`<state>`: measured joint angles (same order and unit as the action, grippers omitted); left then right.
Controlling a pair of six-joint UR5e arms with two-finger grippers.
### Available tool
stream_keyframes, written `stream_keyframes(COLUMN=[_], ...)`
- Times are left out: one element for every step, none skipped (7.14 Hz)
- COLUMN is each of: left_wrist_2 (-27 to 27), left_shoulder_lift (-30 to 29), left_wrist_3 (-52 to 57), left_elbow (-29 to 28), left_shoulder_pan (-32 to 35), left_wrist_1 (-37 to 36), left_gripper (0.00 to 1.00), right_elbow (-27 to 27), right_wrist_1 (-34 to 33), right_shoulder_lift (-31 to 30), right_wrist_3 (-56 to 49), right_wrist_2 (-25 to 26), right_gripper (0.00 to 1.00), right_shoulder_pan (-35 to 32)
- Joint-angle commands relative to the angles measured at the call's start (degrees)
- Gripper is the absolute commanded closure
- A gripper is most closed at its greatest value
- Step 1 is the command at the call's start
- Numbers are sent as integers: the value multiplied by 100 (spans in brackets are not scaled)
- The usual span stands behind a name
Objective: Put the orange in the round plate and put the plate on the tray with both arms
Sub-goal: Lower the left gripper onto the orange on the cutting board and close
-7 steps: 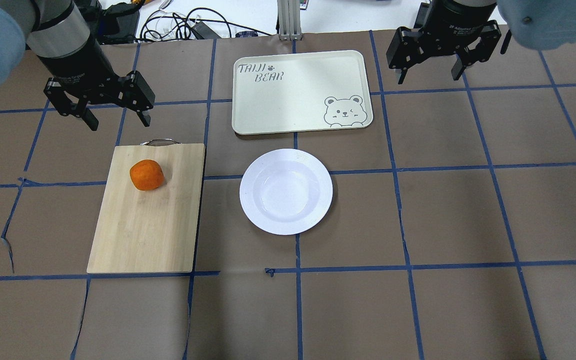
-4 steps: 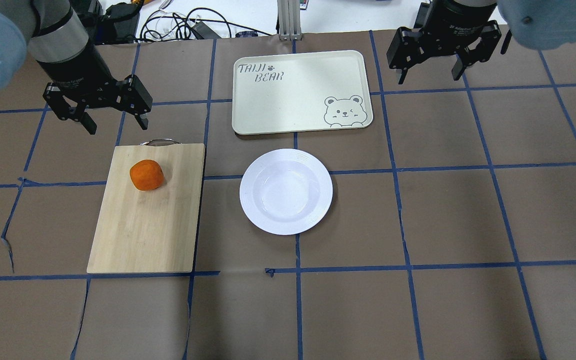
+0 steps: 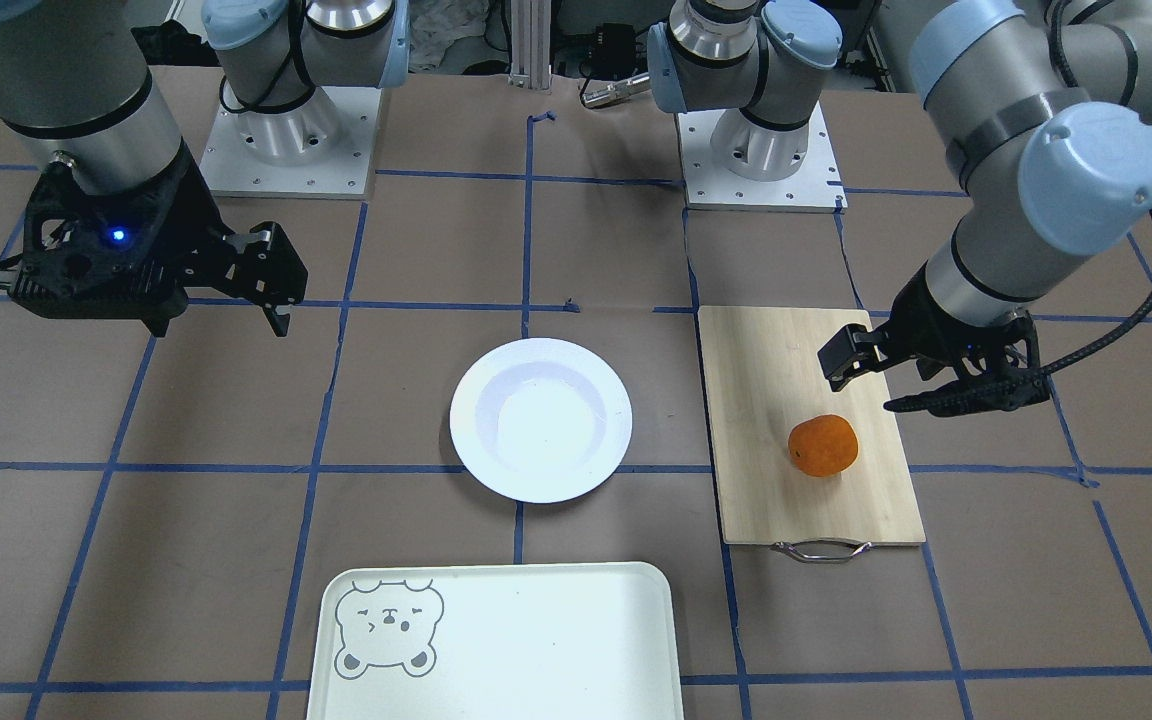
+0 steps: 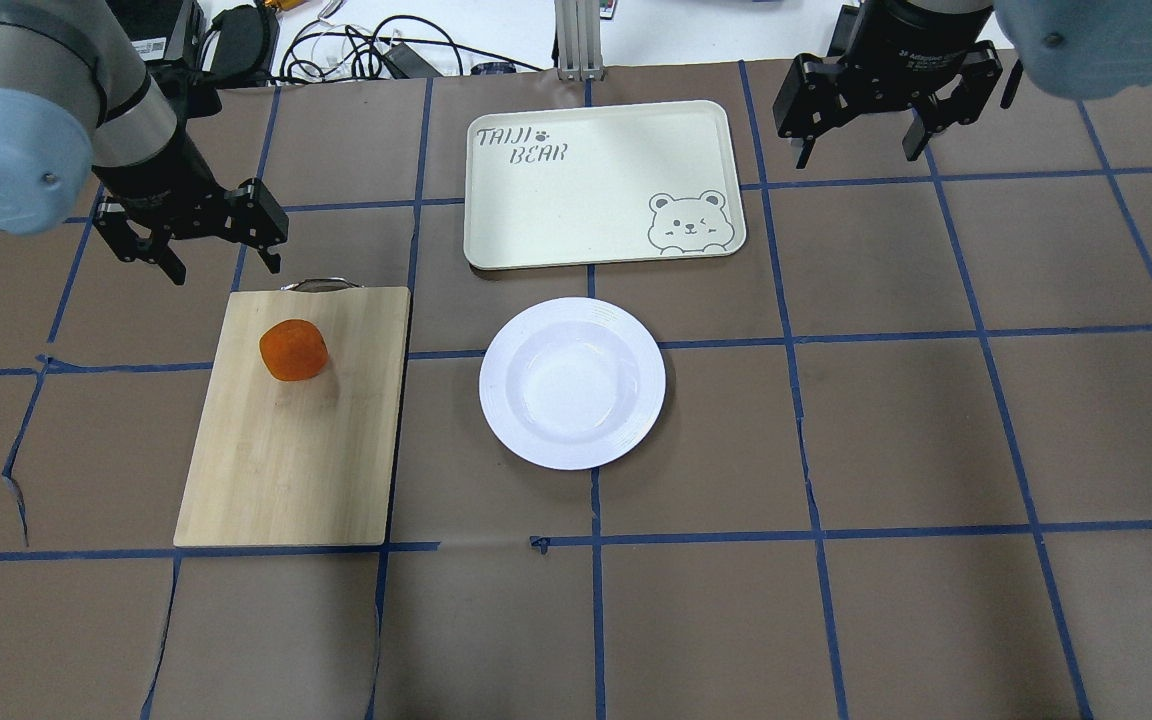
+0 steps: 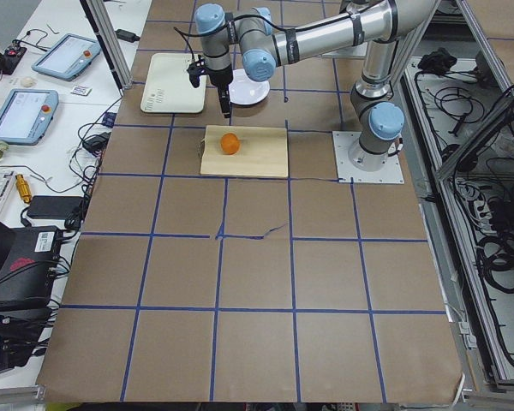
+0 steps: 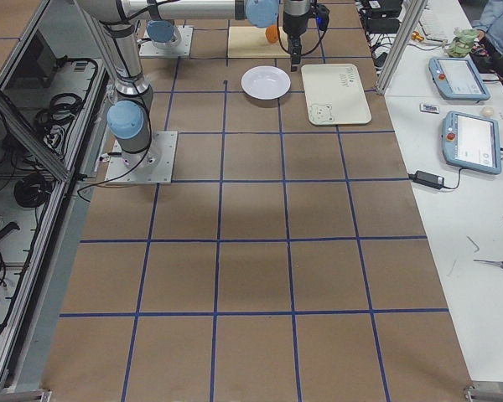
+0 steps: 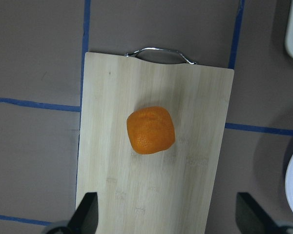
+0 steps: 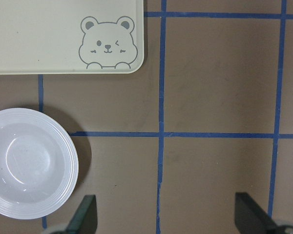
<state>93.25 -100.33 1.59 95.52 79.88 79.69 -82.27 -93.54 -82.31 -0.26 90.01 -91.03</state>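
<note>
The orange [image 4: 293,350] lies on the far half of a bamboo cutting board [image 4: 286,460], also seen as the orange [image 7: 150,130] and orange [image 3: 822,445]. My left gripper [image 4: 226,268] hangs open over the board, above and short of the fruit, with nothing between its fingers [image 7: 88,212]. The round plate [image 4: 572,383] sits empty on the table centre, in front of the tray [image 4: 596,185], which bears a bear face. Open and empty, my right gripper [image 4: 856,152] hovers at the tray's right side. The right wrist view shows the plate [image 8: 29,163] and the tray's corner [image 8: 63,39].
The board's metal handle [image 4: 321,284] points at the tray side. Blue tape lines grid the brown table cover. Cables [image 4: 366,50] lie beyond the far edge. Both arm bases [image 3: 756,150] stand at the robot's side.
My left gripper has sunk lower and looks smaller, its elbow swinging into the overhead view. The right gripper, orange, plate and tray have not moved.
</note>
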Motion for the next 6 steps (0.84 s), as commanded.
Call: stream_keyframes(left_wrist_2=[1, -25, -17, -43, -61, -61], left_shoulder_lift=[-284, -468, -688, -907, -1057, -1181], left_wrist_3=[-166, -1064, -1352, -1380, -1355, -1354], left_elbow=[300, 300, 309, 326, 361, 362], left_shoulder_pan=[-103, -113, -121, -113, -113, -113], left_wrist_1=[-375, -376, -419, -646, -796, -806], left_gripper=[0, 0, 0, 0, 0, 0], right_elbow=[0, 0, 0, 0, 0, 0], right_wrist_1=[2, -7, -7, 2, 2, 2], right_shoulder_lift=[4, 13, 13, 13, 13, 13], right_wrist_3=[0, 0, 0, 0, 0, 0], right_wrist_2=[-1, -1, -1, -1, -1, -1], right_gripper=[0, 0, 0, 0, 0, 0], right_shoulder_pan=[6, 6, 6, 6, 15, 15])
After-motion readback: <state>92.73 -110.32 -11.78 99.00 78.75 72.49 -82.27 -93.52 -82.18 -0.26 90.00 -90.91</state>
